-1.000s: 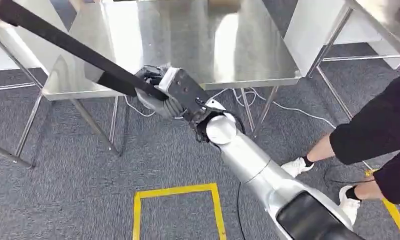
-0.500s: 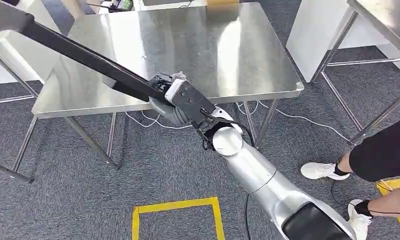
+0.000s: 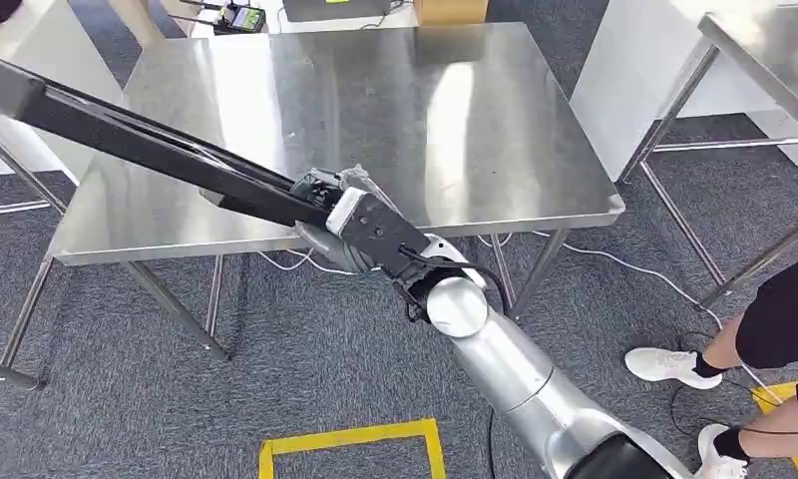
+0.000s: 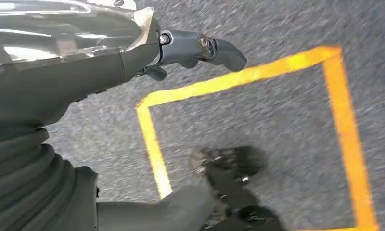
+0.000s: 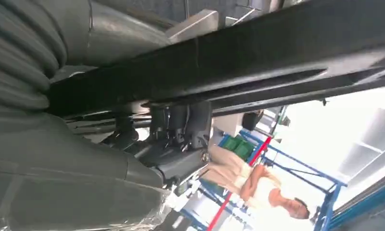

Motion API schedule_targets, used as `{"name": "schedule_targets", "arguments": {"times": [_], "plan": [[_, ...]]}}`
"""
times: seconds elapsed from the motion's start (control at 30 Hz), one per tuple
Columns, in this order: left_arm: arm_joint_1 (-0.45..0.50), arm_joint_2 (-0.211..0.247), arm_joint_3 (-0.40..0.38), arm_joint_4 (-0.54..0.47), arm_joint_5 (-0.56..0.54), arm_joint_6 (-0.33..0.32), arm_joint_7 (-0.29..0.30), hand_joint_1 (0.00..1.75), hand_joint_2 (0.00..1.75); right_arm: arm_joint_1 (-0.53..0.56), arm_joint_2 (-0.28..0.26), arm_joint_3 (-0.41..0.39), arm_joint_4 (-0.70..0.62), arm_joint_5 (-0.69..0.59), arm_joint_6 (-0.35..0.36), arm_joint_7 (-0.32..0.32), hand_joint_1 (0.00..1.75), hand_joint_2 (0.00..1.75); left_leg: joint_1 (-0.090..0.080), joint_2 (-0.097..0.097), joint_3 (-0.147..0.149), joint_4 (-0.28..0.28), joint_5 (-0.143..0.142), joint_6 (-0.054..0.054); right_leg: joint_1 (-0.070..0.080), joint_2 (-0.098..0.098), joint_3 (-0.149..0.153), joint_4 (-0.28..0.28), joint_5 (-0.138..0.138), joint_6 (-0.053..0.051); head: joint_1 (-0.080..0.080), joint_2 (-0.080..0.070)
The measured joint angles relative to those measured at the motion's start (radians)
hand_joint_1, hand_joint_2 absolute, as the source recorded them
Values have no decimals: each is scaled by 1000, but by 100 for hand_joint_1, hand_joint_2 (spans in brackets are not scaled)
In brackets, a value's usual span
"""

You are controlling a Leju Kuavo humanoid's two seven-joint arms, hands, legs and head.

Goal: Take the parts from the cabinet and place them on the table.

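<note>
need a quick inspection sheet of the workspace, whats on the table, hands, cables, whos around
surface: steel table, top bare in front, glare on it
job's things: long black part held slanting over the table's near left edge, not set down
clutter: small device and cardboard box at the far edge
hands: right hand grips the black part; left hand hangs over the floor, holding nothing
cables: white cable on the carpet under the table
surroundings: grey carpet, yellow floor tape, a person's legs in white shoes on the right

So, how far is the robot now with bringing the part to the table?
Done: the right hand grips the long black bar, so pickup looks finished. In hand: the bar hangs over the steel table near its front edge. Left: lower it onto the tabletop and release.
</note>
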Motion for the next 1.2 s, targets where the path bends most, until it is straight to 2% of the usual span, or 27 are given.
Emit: {"name": "schedule_targets", "arguments": {"times": [0.03,0.07,0.13,0.2,0.23,0.27,0.3,0.33,0.43,0.47,0.5,0.53,0.6,0.63,0.67,0.7,0.77,0.8,0.83,0.87,0.9,0.93,0.97,1.0,1.03,1.13,1.2], "plan": [[-1,-1,0,0,4,0,0,0,175,1,0,0,0,1,0,0,175,175,-2,0,3,0,-3,2,0,0,-22,32,-9,-2,2,0],[0,-1,2,0,7,0,0,0,175,12,0,0,0,11,5,2,175,175,-5,-2,14,0,-18,8,0,0,-112,149,-59,-9,3,0],[1,-2,4,0,7,0,0,0,175,22,0,0,0,13,9,3,175,175,-10,-6,27,0,-31,9,1,0,-153,167,-66,-4,3,0],[2,-4,7,0,7,0,0,0,175,25,1,1,0,16,13,3,175,175,-15,-10,49,0,-47,9,2,0,-146,88,-17,7,3,0],[2,-6,7,0,7,-1,0,0,175,25,2,1,0,17,14,3,175,175,-18,-12,65,0,-57,9,5,0,-125,8,37,17,3,0],[2,-7,7,0,7,-1,0,0,175,24,2,1,0,17,14,3,175,175,-19,-13,79,0,-70,8,10,0,-102,-84,105,16,4,0],[2,-11,8,2,7,-2,0,0,175,26,1,1,1,18,14,3,175,175,-22,-15,92,4,-80,7,14,-1,-100,-129,150,9,3,0],[2,-10,9,2,7,-1,0,0,175,24,1,1,2,18,15,3,175,175,-24,-20,92,3,-91,1,12,-5,-94,-131,122,-15,1,0],[1,-12,19,2,14,7,3,0,175,20,8,2,1,22,18,6,175,175,-20,-13,103,18,-96,-10,11,-1,-65,-143,132,-39,6,0],[0,-7,26,-1,17,10,3,0,175,15,16,2,1,22,18,6,175,175,-17,-10,89,36,-104,-17,-5,-1,-46,-151,132,-40,7,0],[-1,-10,27,-1,18,10,3,0,175,9,21,2,2,24,18,6,175,175,-17,-8,68,86,-104,-26,-6,-1,-36,-154,127,-47,2,0],[-1,-10,27,-1,18,11,6,0,175,4,29,2,2,23,18,6,175,175,-9,-6,30,148,-111,-35,-7,-1,-30,-154,122,-54,0,0],[-1,-5,35,-1,18,21,13,0,175,4,37,3,3,24,17,6,175,175,12,-4,-72,275,-161,-60,-10,-1,-16,-154,104,-50,1,0],[3,-1,42,-1,18,24,14,0,175,7,38,5,5,24,17,6,175,175,21,-2,-107,299,-185,-70,-14,-1,-8,-154,96,-46,-1,0],[5,1,45,-1,18,30,14,0,175,11,38,5,6,24,17,6,175,175,30,3,-122,285,-179,-80,-19,0,3,-154,87,-41,1,0],[6,3,49,-1,18,32,12,0,175,13,39,5,8,24,17,6,175,175,39,7,-118,241,-147,-88,-25,0,16,-154,77,-34,0,0],[6,10,52,-1,17,38,8,0,175,13,45,6,11,24,18,6,175,175,55,14,-68,82,-21,-107,-37,-1,46,-154,54,-18,0,0],[7,10,55,-1,17,38,6,0,175,12,47,7,11,24,17,5,175,175,63,21,-50,11,42,-114,-33,-2,44,-155,43,-7,-3,0],[5,10,57,0,17,38,6,0,175,12,49,8,13,23,17,4,175,175,54,31,-54,28,-26,-99,-34,1,65,-154,35,2,-9,0],[2,14,57,-2,17,38,6,0,175,9,52,8,13,22,17,3,175,175,47,31,-50,29,-31,-88,-32,-3,56,-164,27,12,-5,0],[3,15,57,-5,17,39,6,0,175,11,53,8,13,24,17,4,175,175,45,25,-49,22,-34,-76,-29,-3,84,-157,39,28,-6,0],[3,14,57,-5,16,39,4,0,175,11,54,10,13,24,17,3,175,175,39,22,-41,19,-30,-65,-26,-4,88,-161,43,39,-7,0],[5,17,58,-6,16,39,4,0,175,8,54,10,12,23,17,2,175,175,37,16,-17,17,-15,-45,-27,-7,92,-161,26,44,-1,0],[7,16,58,-6,16,39,4,0,175,8,54,10,13,24,17,2,175,175,35,19,-5,17,-17,-33,-28,-9,88,-135,13,43,1,0],[5,16,58,-6,16,39,4,0,175,7,53,10,13,24,17,2,175,175,30,16,3,18,-21,-24,-27,-9,56,-75,-5,33,2,0],[5,19,59,-7,4,28,5,0,175,16,50,8,13,38,-1,1,175,175,15,9,16,18,-40,-8,-23,-8,-102,133,-78,9,7,0],[5,21,59,-7,-8,16,22,0,175,29,48,8,13,64,-18,3,175,175,3,1,38,19,-58,-3,-10,-8,-144,120,-85,2,7,0]]}}
